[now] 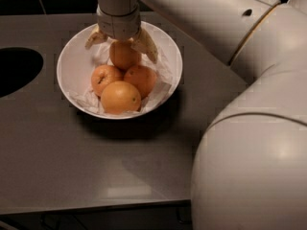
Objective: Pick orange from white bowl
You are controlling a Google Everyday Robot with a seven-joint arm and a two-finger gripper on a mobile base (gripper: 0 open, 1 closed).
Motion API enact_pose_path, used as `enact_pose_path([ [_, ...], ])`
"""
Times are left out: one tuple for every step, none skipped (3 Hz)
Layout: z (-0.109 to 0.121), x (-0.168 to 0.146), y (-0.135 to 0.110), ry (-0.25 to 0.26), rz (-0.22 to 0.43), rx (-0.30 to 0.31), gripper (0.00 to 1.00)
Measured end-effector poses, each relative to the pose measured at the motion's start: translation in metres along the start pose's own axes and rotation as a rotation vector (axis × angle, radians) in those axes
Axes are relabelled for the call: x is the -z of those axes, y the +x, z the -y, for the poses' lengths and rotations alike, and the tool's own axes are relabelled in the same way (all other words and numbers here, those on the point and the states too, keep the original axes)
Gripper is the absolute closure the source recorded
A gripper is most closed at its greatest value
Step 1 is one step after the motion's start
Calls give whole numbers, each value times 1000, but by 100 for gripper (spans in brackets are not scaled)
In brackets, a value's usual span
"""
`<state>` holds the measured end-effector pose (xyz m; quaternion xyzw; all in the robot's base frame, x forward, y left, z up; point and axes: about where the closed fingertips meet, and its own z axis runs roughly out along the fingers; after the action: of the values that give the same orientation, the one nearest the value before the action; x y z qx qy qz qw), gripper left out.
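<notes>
- My fingers (146,44) hang over the back of the white bowl (65,83), spread open, one to each side of the orange (123,56), and I can't tell that either pad presses on its skin
- The orange sits at the far side of the pile on the crumpled paper (163,87), and it seems to lean on the two fruits in front of it
- I judge I stand straight above it because that is the only free way in: the dimpled orange (105,78) and its neighbour (142,79) block the front, and the bowl wall rises behind
- Straddling it left to right keeps my fingers in the gaps beside it, clear of the big pale orange (120,97) at the front
- The bowl rests flat on the bench (72,166), so a plain vertical lift should do
- The orange looks a little longer than wide, its long axis running away from the camera, across the line between my fingers
- No stem end shows, so I can't say which way it points
</notes>
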<state>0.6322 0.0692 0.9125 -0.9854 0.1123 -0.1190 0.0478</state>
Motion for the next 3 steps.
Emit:
enact_pose_path([
  [-1, -6, -1, -20, 12, 2, 0],
  [-1, -13, -1, -45, 24, 3, 0],
  [-2, -18, 1, -77, 26, -11, 0],
])
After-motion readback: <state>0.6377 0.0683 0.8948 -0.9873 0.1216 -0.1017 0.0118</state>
